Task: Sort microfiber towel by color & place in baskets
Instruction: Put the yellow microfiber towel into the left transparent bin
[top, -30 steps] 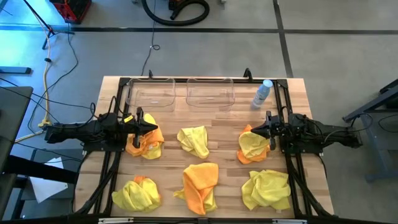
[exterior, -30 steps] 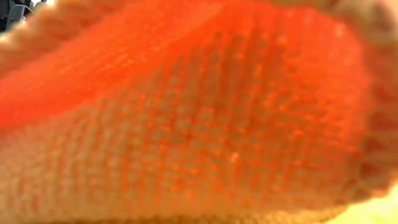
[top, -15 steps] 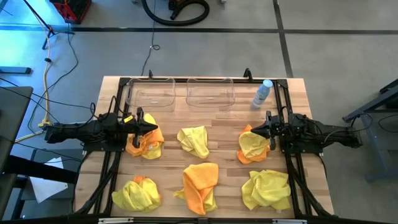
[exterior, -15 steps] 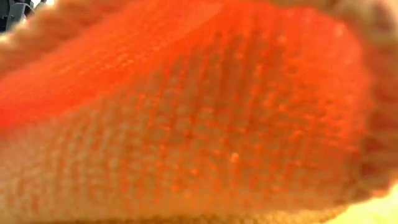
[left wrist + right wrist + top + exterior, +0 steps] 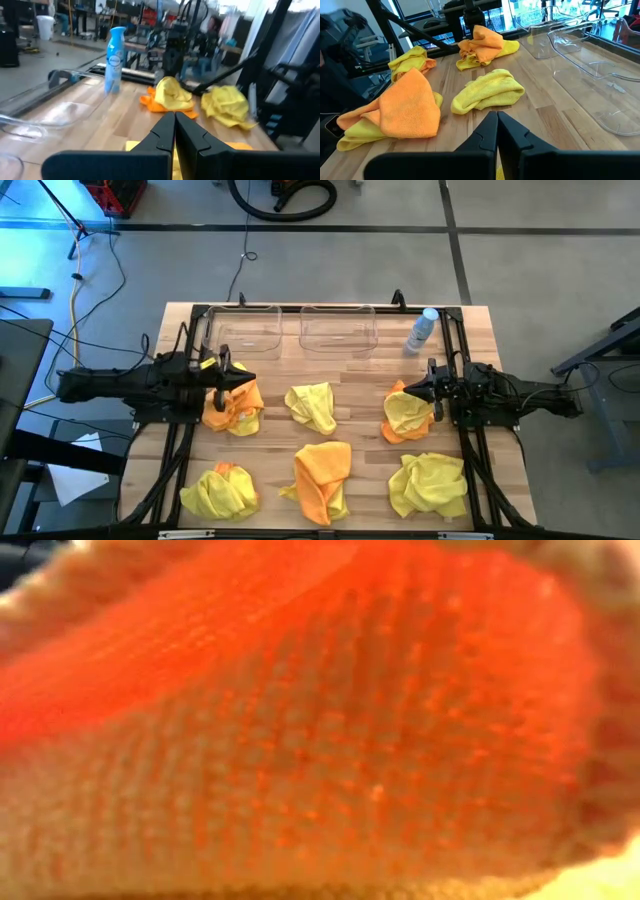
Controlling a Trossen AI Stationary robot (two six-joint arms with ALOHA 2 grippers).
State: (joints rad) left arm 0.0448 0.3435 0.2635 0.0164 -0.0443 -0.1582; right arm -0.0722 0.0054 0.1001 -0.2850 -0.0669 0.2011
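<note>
Six towel heaps lie on the wooden table. An orange-and-yellow heap (image 5: 235, 408) sits at the left, a yellow towel (image 5: 312, 405) in the middle, and a yellow-on-orange heap (image 5: 405, 415) at the right. Along the near edge lie a yellow-and-orange heap (image 5: 220, 490), an orange-on-yellow heap (image 5: 322, 475) and a yellow towel (image 5: 430, 483). Two clear baskets (image 5: 242, 332) (image 5: 338, 330) stand at the far edge. My left gripper (image 5: 245, 379) (image 5: 175, 120) is shut over the left heap. My right gripper (image 5: 416, 388) (image 5: 497, 117) is shut over the right heap. Orange cloth (image 5: 320, 720) fills the low view.
A pale spray bottle with a blue top (image 5: 423, 330) stands at the far right, beside the right basket. A black frame (image 5: 300, 308) runs along the table's far edge and down both sides. Bare wood shows between the baskets and the towel heaps.
My left arm has swung a little toward the table's far edge, with its gripper still shut over the left heap. My right arm and the towels have kept still.
</note>
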